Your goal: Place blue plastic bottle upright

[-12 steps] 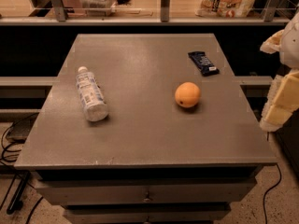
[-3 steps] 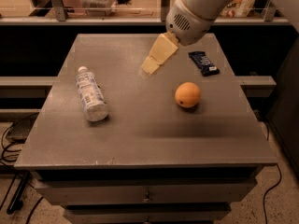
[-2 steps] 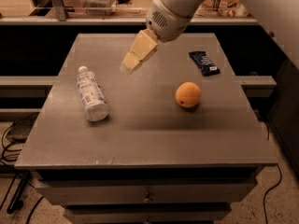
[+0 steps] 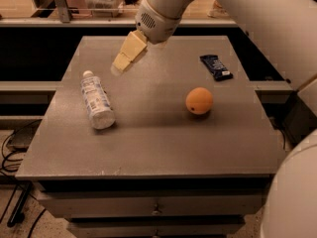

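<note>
The blue plastic bottle (image 4: pixel 96 100) lies on its side at the left of the grey table (image 4: pixel 148 143), white cap pointing to the far edge. It is clear with a white-and-blue label. My gripper (image 4: pixel 120 65) hangs above the table's far middle, up and to the right of the bottle's cap, with its pale fingers pointing down-left. It holds nothing and does not touch the bottle.
An orange (image 4: pixel 199 101) sits right of the table's middle. A dark blue snack-bar wrapper (image 4: pixel 216 67) lies at the far right. My white arm (image 4: pixel 257 29) reaches in from the upper right. Shelves with containers stand behind the table.
My arm has swung in from the right edge across the table to the left, bringing the gripper closer to the bottle. The bottle, orange and wrapper have not moved.
</note>
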Controlling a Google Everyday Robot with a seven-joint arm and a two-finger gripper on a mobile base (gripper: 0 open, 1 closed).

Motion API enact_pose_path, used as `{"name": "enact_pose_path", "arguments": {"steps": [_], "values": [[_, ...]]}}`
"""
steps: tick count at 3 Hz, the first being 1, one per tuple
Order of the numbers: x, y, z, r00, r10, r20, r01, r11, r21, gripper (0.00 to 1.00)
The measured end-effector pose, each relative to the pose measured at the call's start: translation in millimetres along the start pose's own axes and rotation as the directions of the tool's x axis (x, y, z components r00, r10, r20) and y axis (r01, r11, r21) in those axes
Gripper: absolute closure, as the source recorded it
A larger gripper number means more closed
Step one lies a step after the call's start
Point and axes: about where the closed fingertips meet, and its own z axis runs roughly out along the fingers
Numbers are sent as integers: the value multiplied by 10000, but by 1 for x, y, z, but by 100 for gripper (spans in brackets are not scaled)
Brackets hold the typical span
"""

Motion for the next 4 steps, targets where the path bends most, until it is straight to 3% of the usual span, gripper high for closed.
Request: {"name": "enact_pose_path", "arguments": {"steps": [1, 4], "values": [[-1, 0, 5, 9999, 96, -30, -96, 9999, -90, 0], [-52, 28, 72, 9954, 704, -643, -725, 9969, -308, 0]]}}
